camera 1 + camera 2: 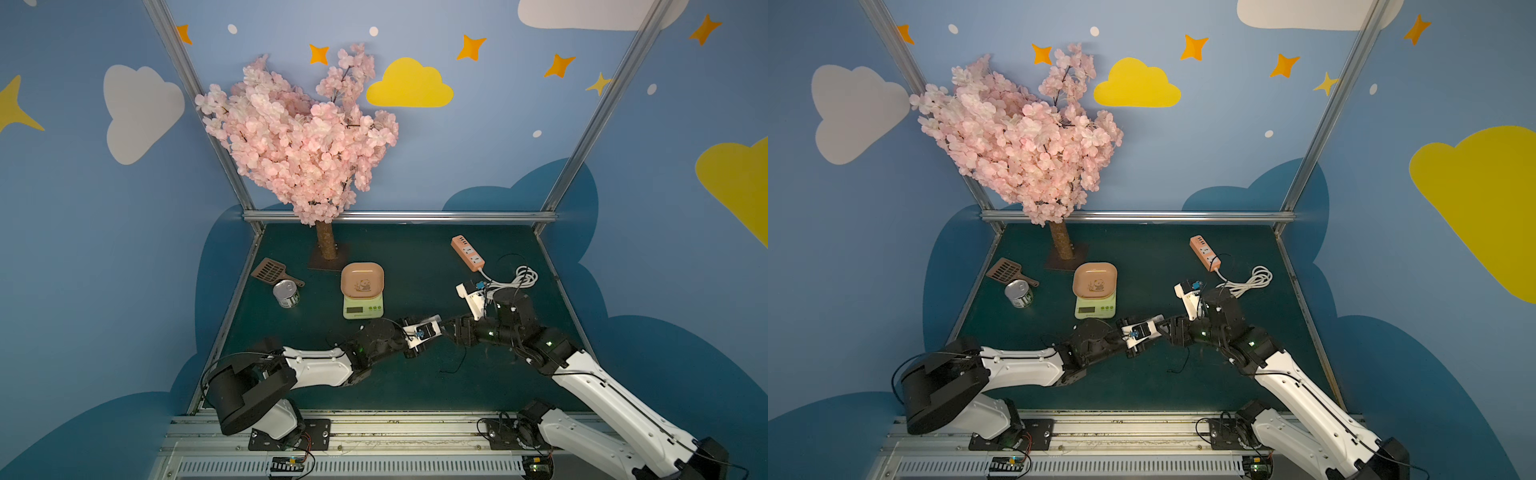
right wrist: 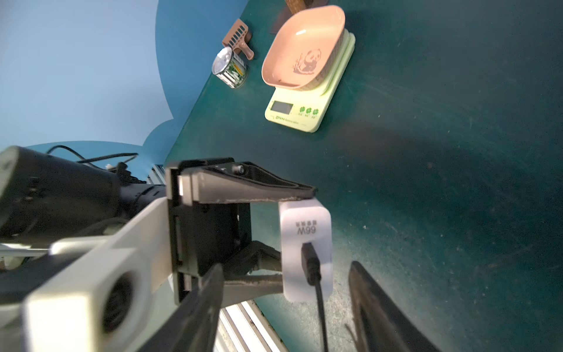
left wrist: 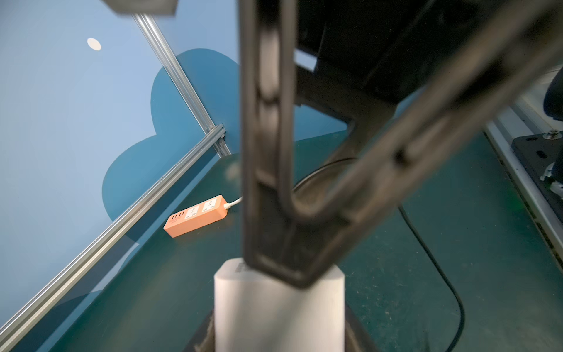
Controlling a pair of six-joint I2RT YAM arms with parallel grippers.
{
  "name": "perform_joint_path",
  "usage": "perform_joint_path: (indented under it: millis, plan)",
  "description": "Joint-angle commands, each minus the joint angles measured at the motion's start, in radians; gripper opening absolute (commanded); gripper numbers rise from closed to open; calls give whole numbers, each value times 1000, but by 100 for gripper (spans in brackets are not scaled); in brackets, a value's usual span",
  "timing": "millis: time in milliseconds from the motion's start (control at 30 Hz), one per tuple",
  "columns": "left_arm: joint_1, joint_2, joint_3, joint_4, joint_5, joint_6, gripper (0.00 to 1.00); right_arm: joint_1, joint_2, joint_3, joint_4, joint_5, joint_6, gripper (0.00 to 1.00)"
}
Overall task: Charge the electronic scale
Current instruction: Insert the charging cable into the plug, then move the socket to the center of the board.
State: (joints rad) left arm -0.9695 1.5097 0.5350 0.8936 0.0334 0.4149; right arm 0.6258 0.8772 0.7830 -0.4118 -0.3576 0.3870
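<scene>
**Right wrist view: charger gripped, cable plugged in, scale untouched**

The left gripper is closed on the white charger, with one finger on each narrow side. A black cable is plugged into the charger. The right gripper stands wide open around this cable and holds nothing. Where the far end of the cable goes, I cannot tell.

The scale stands in the middle of the mat, in front of the tree trunk. Its display faces the arms, and it is apart from both grippers. I judge it light and stiff, of smooth plastic, so it may slide when a plug is pushed in. The pink tray seems only to lie on top and could slip off. It is better to hold the green body low, by its sides. Its charging port is not visible.

The cable is limp and will drag behind.

For room, the can and the scoop are near the scale on the left arm's side. On the other side the mat is open up to the power strip, which lies near the back rail. Its white cord is coiled beside it. The two grippers are very close together just in front of the scale, so bumping each other is the main risk.
</scene>
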Motion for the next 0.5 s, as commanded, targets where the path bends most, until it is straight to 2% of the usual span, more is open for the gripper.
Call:
perform_joint_path:
  millis: [0,133,267,467]
  plan:
    - [0,10,-21,80,-2,-28,24,-23,-27,79,-33,82,-97,73]
    - [-1,8,-30,81,-1,-40,24,-102,88,147,3,222,-149,75]
    - [0,-9,-33,71,6,-53,24,-245,315,247,93,226,-148,73]
    - [-12,-77,-30,-11,21,-67,24,-362,657,473,121,274,-126,70]
